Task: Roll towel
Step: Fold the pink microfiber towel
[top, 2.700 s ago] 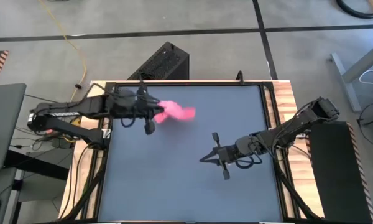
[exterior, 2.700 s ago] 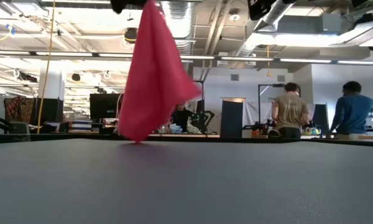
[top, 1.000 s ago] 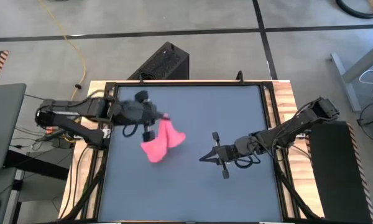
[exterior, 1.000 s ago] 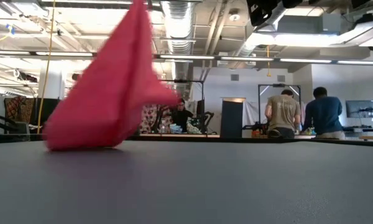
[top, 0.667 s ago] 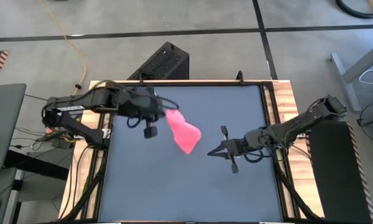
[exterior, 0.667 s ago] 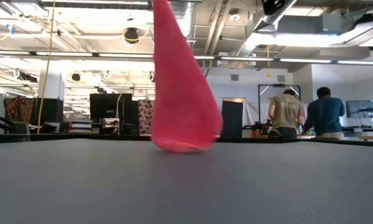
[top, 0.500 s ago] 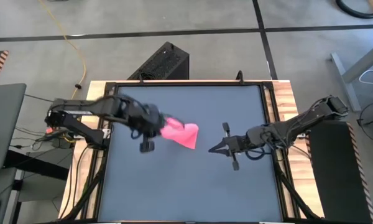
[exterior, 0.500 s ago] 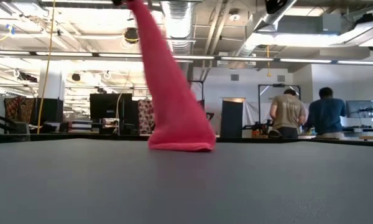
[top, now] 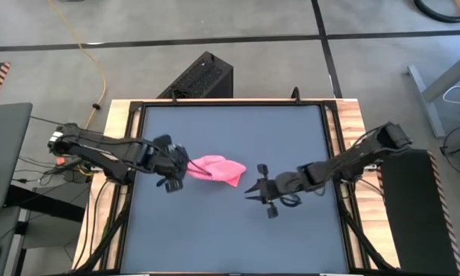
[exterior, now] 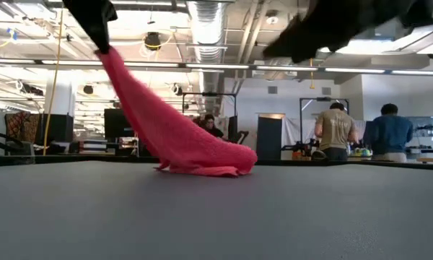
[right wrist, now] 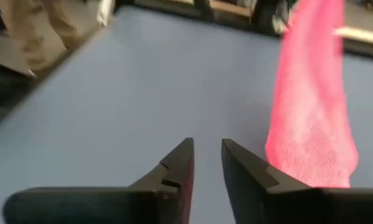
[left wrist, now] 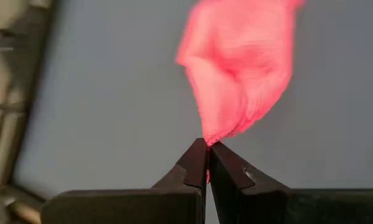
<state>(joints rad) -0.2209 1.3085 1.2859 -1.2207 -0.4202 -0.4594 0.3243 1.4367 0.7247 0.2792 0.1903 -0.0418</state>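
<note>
Lowered since half a second ago, the left gripper (top: 185, 170) pinches one corner of the pink towel (top: 218, 169), whose far end now lies on the grey table (top: 230, 238) near centre. At its three o'clock, the right gripper (top: 248, 189) hovers, fingers narrowly parted.

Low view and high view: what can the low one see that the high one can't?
Only the low view shows the room behind, with two people standing far off, and the towel slanting up off the table. Only the high view shows both whole arms, with the right gripper close beside the towel, empty, jaws apart. Both show the left gripper pinching a towel corner while the towel's other end rests on the table.
</note>
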